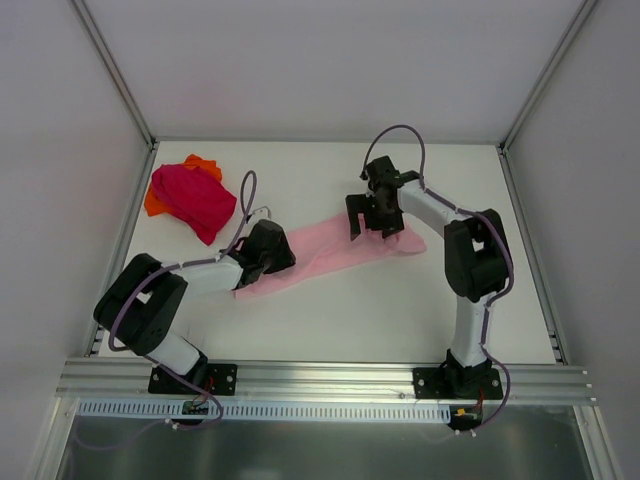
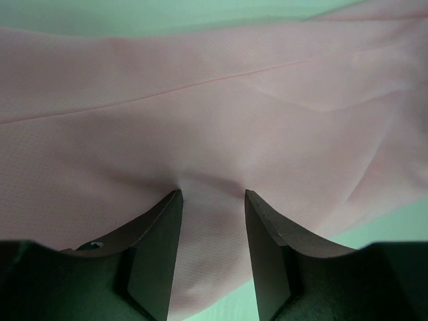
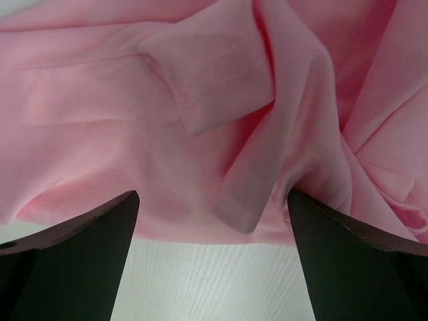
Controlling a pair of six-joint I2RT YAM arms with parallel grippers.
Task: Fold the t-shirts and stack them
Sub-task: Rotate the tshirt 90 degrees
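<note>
Left fingers (image 2: 157, 241) closed on fold of light pink t-shirt (image 1: 330, 255), cloth puckered at tips, likely so that left end can be drawn out. Right fingers (image 3: 80, 241) held wide open over bunched right end, nothing gripped. Shirt stretched diagonally across bench (image 1: 330, 330). Magenta t-shirt (image 1: 195, 197) heaped on orange t-shirt (image 1: 203, 163) at far left. No container seen

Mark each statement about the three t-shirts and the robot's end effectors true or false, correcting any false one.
1. The light pink t-shirt lies stretched across the middle of the table. True.
2. The magenta t-shirt rests on the orange t-shirt. True.
3. The right end effector is shut. False: its jaws stand wide open.
4. The magenta t-shirt lies at the right edge. False: it lies near the far left corner.
</note>
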